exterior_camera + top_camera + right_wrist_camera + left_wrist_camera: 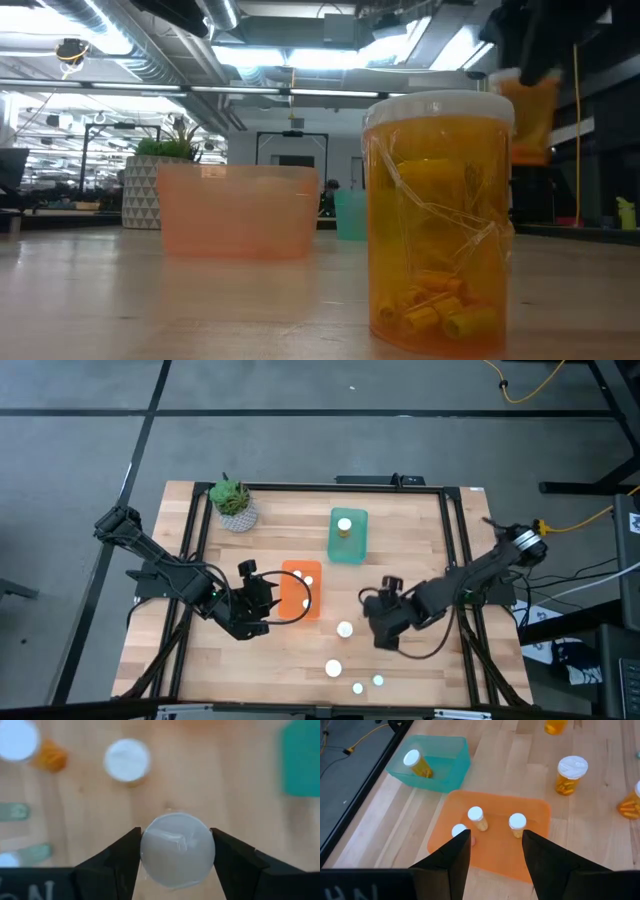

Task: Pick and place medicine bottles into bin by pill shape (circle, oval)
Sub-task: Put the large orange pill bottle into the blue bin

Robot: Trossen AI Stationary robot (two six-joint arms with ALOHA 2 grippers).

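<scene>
Nearest the low camera stands an amber pill bottle (440,222) with a white cap, on the table. From above, the right gripper (383,622) sits right of the orange bin (300,590). Its wrist view shows both fingers (120,860) clamped on a white-capped bottle (177,849); lift it straight, I'd say. Left gripper (494,851) hangs empty, half-spread, over the orange bin.
</scene>
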